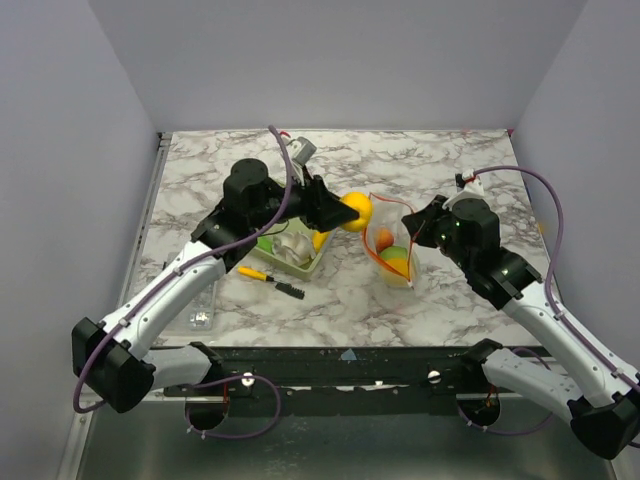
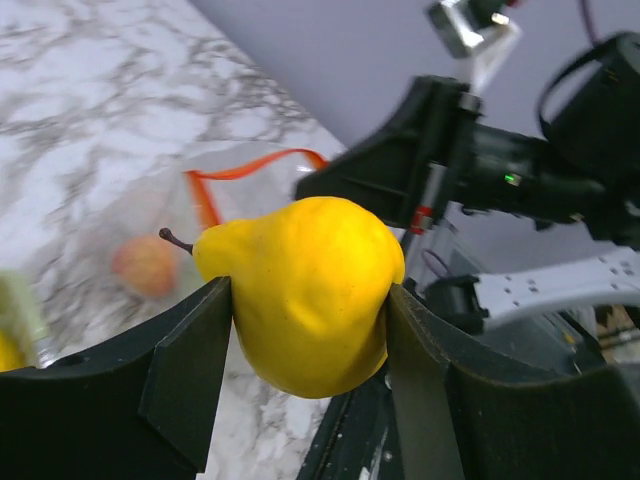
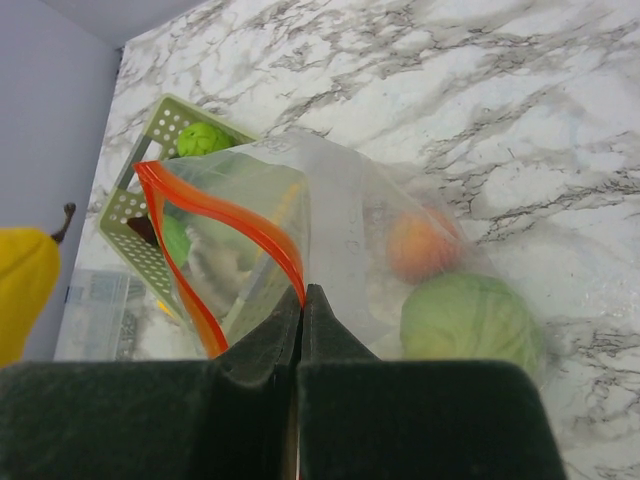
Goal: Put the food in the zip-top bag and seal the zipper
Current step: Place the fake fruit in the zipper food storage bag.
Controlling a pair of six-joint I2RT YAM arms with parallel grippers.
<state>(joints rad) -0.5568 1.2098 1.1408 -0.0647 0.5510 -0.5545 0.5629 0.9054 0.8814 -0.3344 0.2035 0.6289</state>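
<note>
Task partway. Zip-top bag (image 1: pixel 392 250), soft clear film, sits R of ctr on marble table (image 1: pixel 220 165). Your R gripper (image 3: pixel 302 300) is pinched flat on the thin orange-red zipper (image 3: pixel 215 215), holding the mouth up and unsealed.

Inside: orange piece (image 3: pixel 422 245), lt-green round one (image 3: pixel 470 318).

Your L gripper (image 2: pixel 310 330), part-open, clamps a smooth yellow pear (image 2: pixel 300 285) at 9 o'clock of the mouth, not in yet.

Bumpy green piece (image 3: pixel 203 138) waits in the slotted basket (image 3: pixel 125 215).

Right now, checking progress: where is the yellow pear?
Top view, centre: the yellow pear is clamped in the left gripper, just left of the zip-top bag.
</note>
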